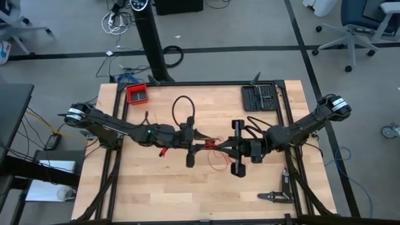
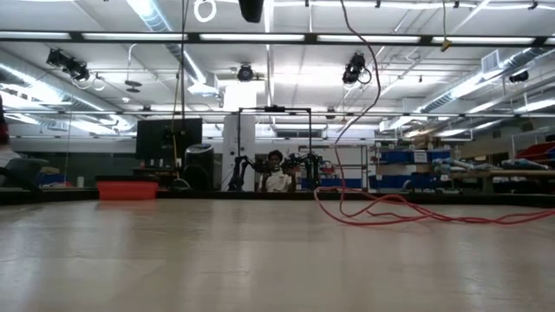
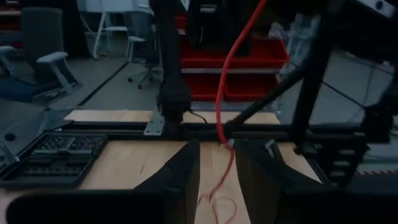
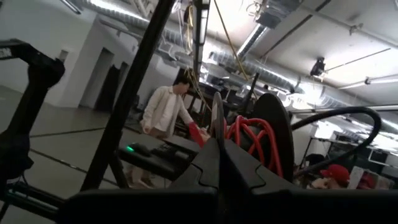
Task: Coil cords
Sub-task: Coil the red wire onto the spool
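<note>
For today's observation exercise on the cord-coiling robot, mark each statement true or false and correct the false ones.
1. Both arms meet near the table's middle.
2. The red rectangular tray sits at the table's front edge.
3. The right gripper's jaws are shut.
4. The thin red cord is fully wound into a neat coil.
1. True: the left gripper and the right gripper face each other over the light wooden table.
2. False: the red rectangular tray sits at the far left corner.
3. True: they are closed on the thin red cord.
4. False: loose loops trail across the wood.
</note>
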